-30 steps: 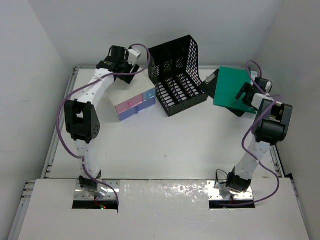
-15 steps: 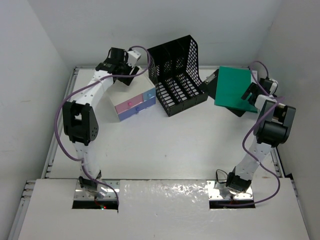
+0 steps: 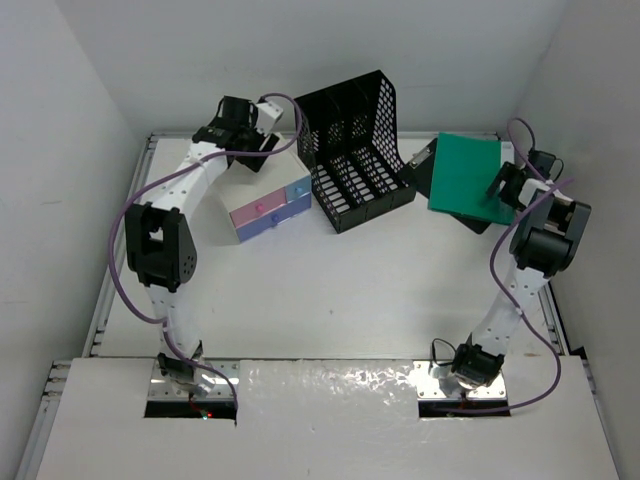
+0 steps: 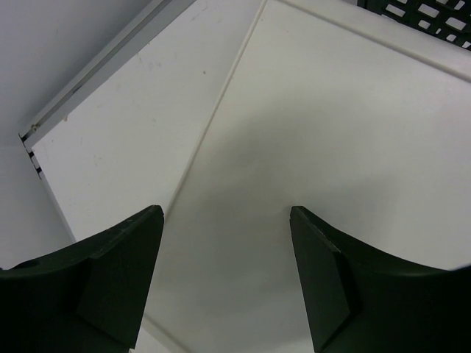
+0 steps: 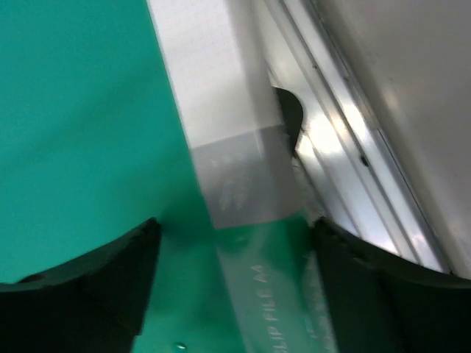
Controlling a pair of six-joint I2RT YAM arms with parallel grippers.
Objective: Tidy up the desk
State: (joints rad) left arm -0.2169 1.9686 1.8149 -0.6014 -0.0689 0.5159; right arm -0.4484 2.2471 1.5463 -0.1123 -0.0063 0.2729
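Here the desk (image 3: pixel 330 290) lies beneath both arms. The left gripper (image 4: pixel 224 215) hangs with fingers spread over the cream top of the drawer box (image 3: pixel 270 205), with bare desk showing past the box's edge. The right gripper (image 5: pixel 232 228), fingers also spread, sits over the right edge of the green folder (image 3: pixel 462 175), near the desk's right rim. Since a second ago, that gripper has shifted farther right and the folder has turned squarer to the desk.
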